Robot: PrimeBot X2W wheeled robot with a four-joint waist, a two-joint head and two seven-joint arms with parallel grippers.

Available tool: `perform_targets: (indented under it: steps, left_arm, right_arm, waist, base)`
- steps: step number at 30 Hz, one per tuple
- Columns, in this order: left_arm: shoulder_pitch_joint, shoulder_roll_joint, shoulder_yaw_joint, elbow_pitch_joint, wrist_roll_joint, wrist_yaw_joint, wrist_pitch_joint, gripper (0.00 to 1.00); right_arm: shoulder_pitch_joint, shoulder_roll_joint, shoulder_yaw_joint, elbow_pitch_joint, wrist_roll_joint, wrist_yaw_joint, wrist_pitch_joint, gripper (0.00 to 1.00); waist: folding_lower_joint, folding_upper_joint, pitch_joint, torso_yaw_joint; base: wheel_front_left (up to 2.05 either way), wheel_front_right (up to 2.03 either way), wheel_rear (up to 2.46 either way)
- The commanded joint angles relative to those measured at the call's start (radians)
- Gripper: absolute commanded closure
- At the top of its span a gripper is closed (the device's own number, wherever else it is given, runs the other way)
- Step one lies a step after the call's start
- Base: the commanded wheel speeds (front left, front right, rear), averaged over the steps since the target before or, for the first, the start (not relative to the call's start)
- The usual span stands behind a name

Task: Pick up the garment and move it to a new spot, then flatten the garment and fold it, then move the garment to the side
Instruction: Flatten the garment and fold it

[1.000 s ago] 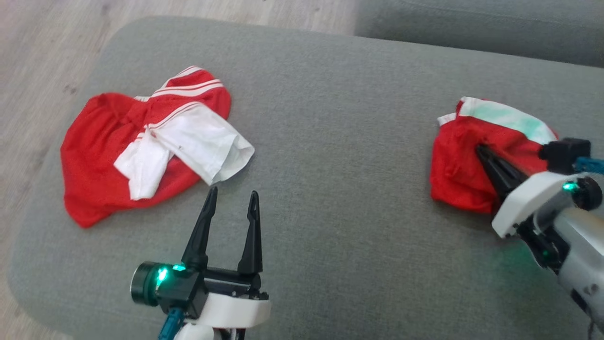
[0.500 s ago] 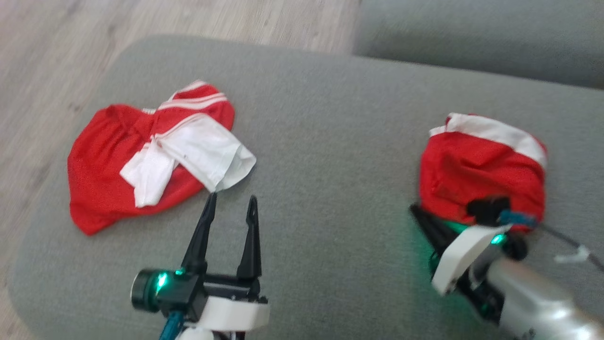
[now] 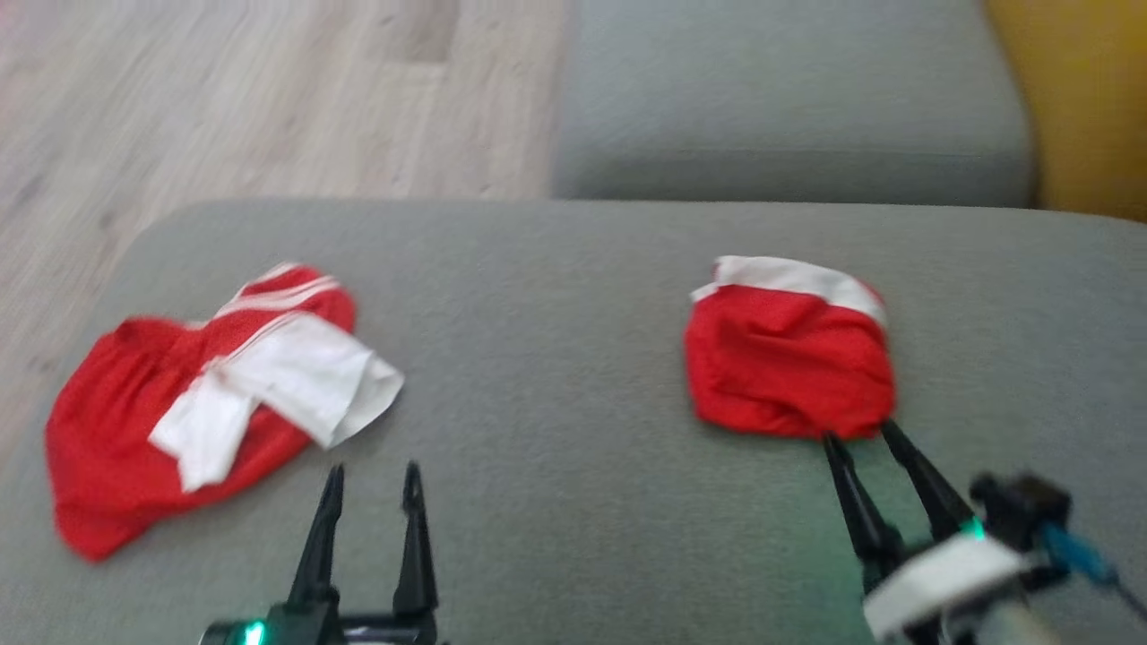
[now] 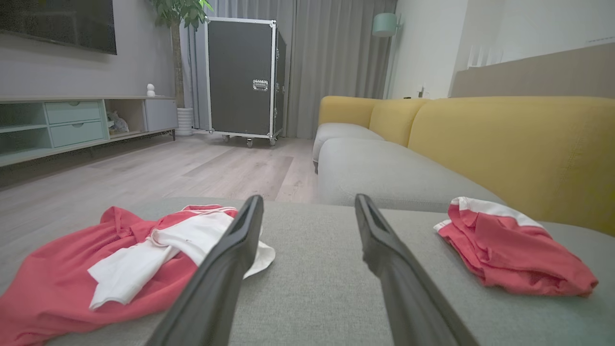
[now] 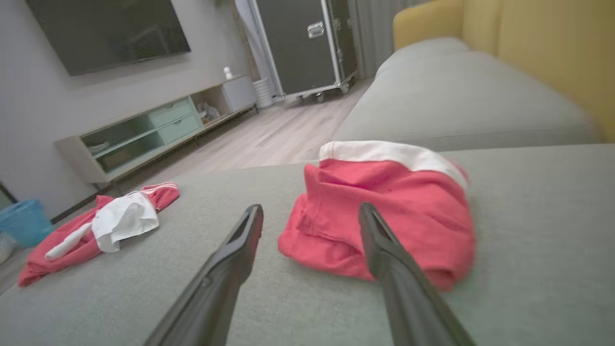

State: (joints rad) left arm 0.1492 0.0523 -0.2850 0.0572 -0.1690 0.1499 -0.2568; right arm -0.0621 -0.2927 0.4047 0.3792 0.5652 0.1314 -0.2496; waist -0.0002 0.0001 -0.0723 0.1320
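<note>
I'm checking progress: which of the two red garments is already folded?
The right-hand garment, a compact bundle with a white band on its far edge, just ahead of the right gripper. The left-hand garment lies spread out and rumpled.

Grey sofa seat (image 3: 573, 358), yellow backrest (image 4: 504, 144), pale wood floor (image 3: 224, 107), grey curtains (image 4: 331, 62).

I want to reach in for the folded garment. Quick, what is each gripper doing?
Left gripper: open, holding nothing.
Right gripper: open, holding nothing, tips at the folded red garment's near edge.
</note>
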Motion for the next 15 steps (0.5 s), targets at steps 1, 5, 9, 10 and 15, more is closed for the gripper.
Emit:
perform_targets:
  steps: [1,5,9,10,15]
  left_arm:
    - [-0.017,-0.002,0.042,-0.033,0.013,0.004,-0.005,0.00]
    - [0.016,-0.002,0.070,-0.032,0.041,0.010,-0.005,0.00]
    - [0.036,-0.002,0.084,-0.025,0.042,0.012,-0.005,0.00]
    - [0.039,-0.002,0.086,-0.024,0.042,0.013,-0.005,0.00]
    - [0.044,-0.002,0.099,-0.012,0.044,0.011,-0.005,0.00]
  right_arm:
    - [0.010,0.004,-0.026,-0.066,-0.065,-0.001,-0.012,0.00]
    - [0.128,0.048,-0.144,-0.155,-0.237,-0.001,-0.012,0.00]
    - [0.199,0.089,-0.206,-0.173,-0.300,-0.001,-0.012,0.00]
    - [0.208,0.098,-0.217,-0.176,-0.306,-0.001,-0.012,0.00]
    - [0.216,0.122,-0.236,-0.176,-0.318,-0.001,-0.012,0.00]
  waist:
    - [0.0002,-0.0001,-0.031,-0.042]
    - [0.0002,-0.0001,-0.050,-0.074]
    - [0.0002,-0.0001,-0.063,-0.089]
    - [0.0002,-0.0001,-0.064,-0.092]
    - [0.0002,-0.0001,-0.065,-0.109]
  base:
    - [0.00,0.00,0.00]
    - [0.00,0.00,0.00]
    - [0.00,0.00,0.00]
    - [0.00,0.00,0.00]
    - [0.00,0.00,0.00]
